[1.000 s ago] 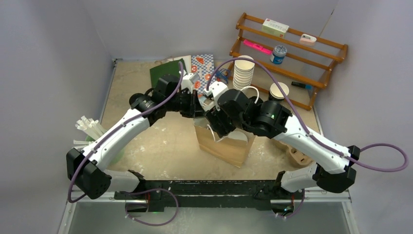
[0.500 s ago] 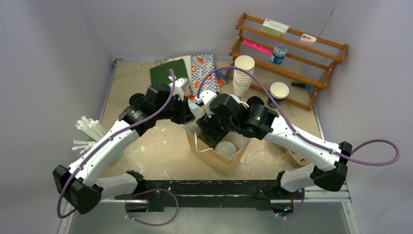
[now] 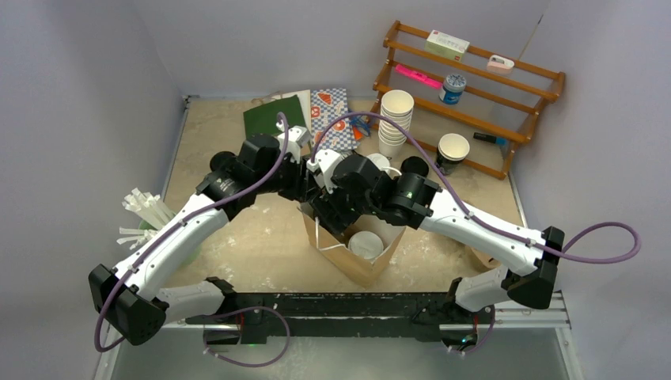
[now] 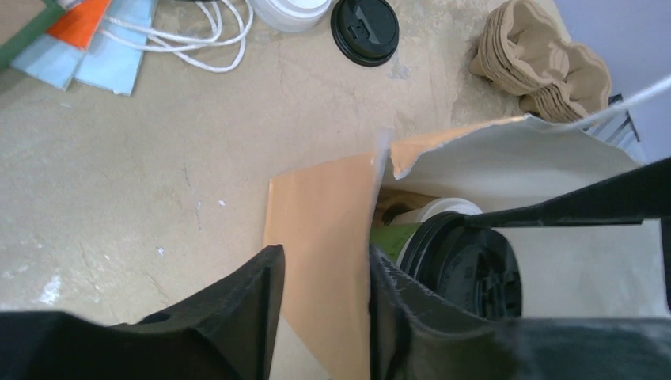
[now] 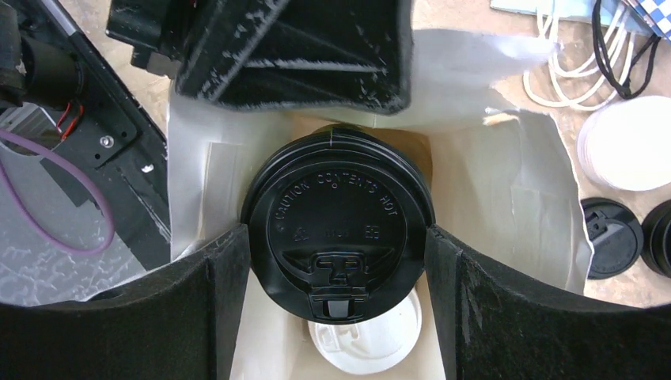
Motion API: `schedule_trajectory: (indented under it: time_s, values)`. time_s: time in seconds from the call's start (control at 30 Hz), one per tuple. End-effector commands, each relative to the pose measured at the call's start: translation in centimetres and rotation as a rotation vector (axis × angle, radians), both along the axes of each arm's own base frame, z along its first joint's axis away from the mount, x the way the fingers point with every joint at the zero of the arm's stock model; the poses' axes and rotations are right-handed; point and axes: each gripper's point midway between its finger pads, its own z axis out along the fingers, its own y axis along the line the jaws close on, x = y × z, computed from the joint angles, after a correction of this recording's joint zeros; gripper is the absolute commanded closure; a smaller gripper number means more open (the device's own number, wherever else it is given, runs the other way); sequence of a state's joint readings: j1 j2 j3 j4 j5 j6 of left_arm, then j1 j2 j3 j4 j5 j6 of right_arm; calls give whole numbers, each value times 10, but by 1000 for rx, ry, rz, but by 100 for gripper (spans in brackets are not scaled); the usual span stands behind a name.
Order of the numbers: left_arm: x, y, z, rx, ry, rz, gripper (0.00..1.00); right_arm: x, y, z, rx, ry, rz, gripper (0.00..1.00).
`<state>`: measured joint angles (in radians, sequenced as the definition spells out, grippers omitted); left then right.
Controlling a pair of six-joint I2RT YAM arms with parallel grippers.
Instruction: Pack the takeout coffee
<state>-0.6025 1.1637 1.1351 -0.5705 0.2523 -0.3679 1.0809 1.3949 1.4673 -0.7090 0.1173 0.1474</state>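
Tool of right arm (image 5: 339,233), pointing down into bag (image 5: 522,182), clasps black-lidded cup (image 5: 336,190).

Raised lettering reading "CAUTION CONTENTS HOT" curves across the black lid (image 5: 339,222) inside the paper bag (image 5: 514,198).

Black, white and brown at the right gripper (image 5: 339,253)
Between its black fingers (image 5: 198,301), the black-lidded cup (image 5: 339,198); under it the white-lidded cup (image 5: 365,342); around both the paper bag (image 5: 514,198), brown outside, white inside.
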Motion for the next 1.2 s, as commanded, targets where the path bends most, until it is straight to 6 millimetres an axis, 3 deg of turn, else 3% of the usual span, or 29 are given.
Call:
schedule_trajectory:
  time_s: [0.0,0.17,0.4,0.57,0.73,0.93,1.17]
  values:
    - [4,4,16,19,5,34,48,5,9,0,19,-39,-5,53]
    - [-11,18,31,58,137,114,27,6,-10,-6,1,-32,-95,53]
    - [-42,34,30,72,387,270,17,4,-28,-4,35,-47,-162,53]
    - [-63,35,28,13,517,339,17,4,-31,-4,41,-55,-169,53]
    - [-69,22,37,-97,600,376,23,6,-27,2,59,-59,-173,54]
    - [-73,24,47,-230,689,534,26,7,-29,1,50,-58,-189,55]
    - [-75,21,22,-255,723,591,34,10,-29,3,46,-73,-191,55]
